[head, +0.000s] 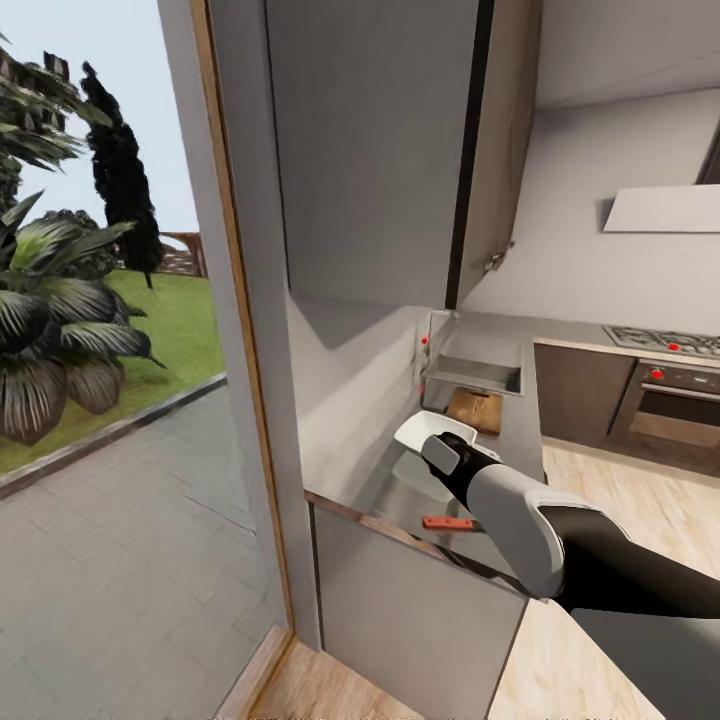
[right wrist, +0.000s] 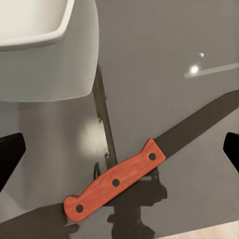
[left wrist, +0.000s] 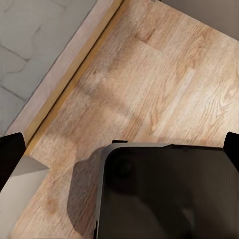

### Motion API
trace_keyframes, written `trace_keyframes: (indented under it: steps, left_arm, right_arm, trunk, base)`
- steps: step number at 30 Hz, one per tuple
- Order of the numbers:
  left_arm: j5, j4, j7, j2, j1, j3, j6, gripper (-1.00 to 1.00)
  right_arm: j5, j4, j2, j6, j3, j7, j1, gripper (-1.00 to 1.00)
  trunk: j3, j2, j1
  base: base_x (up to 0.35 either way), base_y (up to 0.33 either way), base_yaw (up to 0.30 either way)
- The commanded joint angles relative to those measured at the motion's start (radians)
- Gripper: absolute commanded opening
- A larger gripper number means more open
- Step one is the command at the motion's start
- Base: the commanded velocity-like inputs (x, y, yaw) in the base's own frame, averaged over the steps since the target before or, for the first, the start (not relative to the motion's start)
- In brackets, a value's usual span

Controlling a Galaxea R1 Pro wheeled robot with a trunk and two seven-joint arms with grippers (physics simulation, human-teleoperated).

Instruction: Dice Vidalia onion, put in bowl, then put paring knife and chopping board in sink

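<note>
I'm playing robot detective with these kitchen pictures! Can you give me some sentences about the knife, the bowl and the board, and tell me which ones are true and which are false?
1. The paring knife lies flat on the grey countertop. True.
2. The knife's handle is blue. False: it is red-orange with dark rivets.
3. The right tool is shut on the knife. False: its fingers stand wide apart, with the knife lying loose below.
4. A white bowl sits on the countertop near the knife. True.
5. The chopping board is inside the sink. False: it lies on the counter in front of the sink.
</note>
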Motion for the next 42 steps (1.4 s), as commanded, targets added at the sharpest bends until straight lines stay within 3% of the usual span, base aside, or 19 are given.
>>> trace_keyframes:
  steps: [1,42]
  left_arm:
    - [-0.001,0.001,-0.004,-0.001,0.0,0.004,-0.001,1.0]
    - [-0.002,0.005,-0.004,-0.001,0.0,0.004,-0.001,1.0]
  right_arm:
    - [0.01,-0.002,0.0,0.011,-0.008,-0.004,0.0,1.0]
    - [0.009,-0.002,0.0,0.012,-0.009,-0.004,0.0,1.0]
  trunk:
    - [-0.002,-0.001,0.0]
    - [-0.06,-0.001,0.0]
  base:
    - [0.0,0.0,0.0]
    - [-0.011,0.0,0.0]
